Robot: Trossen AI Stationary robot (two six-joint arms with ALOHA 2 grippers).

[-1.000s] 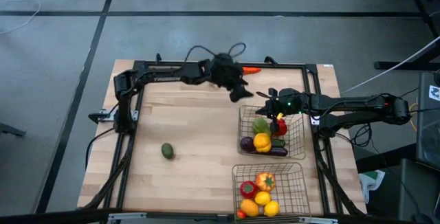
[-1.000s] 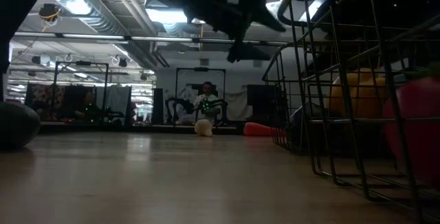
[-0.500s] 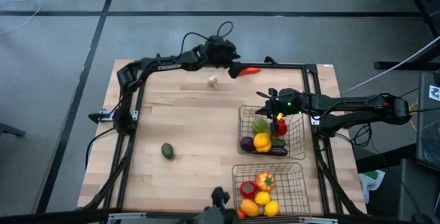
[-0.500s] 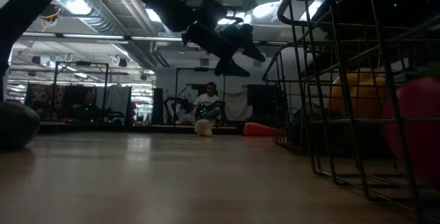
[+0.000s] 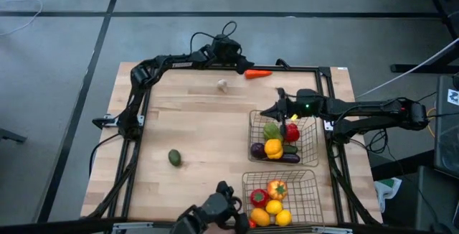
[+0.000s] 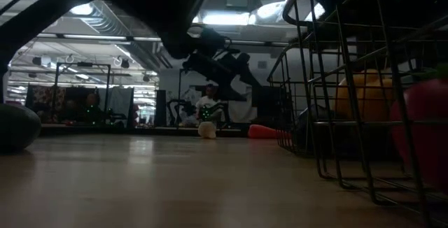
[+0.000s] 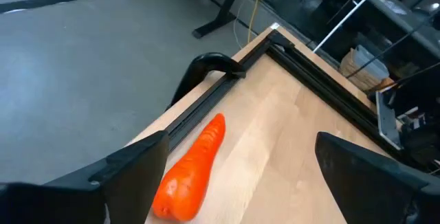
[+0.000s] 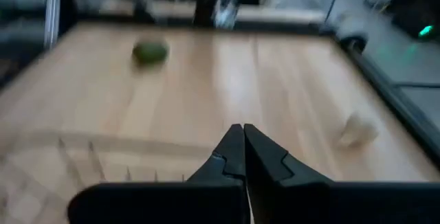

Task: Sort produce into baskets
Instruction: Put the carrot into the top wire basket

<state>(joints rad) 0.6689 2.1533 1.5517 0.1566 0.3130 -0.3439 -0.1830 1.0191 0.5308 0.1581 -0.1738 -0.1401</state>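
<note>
The left gripper (image 7: pixel 237 183) has its jaws spread wide and empty; the right gripper (image 8: pixel 243 157) has its jaws pressed together on nothing. From above, the left arm has swung from mid-desk to the far edge by the carrot (image 5: pixel 258 74), leaving the garlic (image 5: pixel 222 85) uncovered. The left wrist view frames the carrot (image 7: pixel 189 172), probably the next pick. The right wrist view shows the avocado (image 8: pixel 150 51) still unsorted on the desk (image 8: pixel 227 86).
</note>
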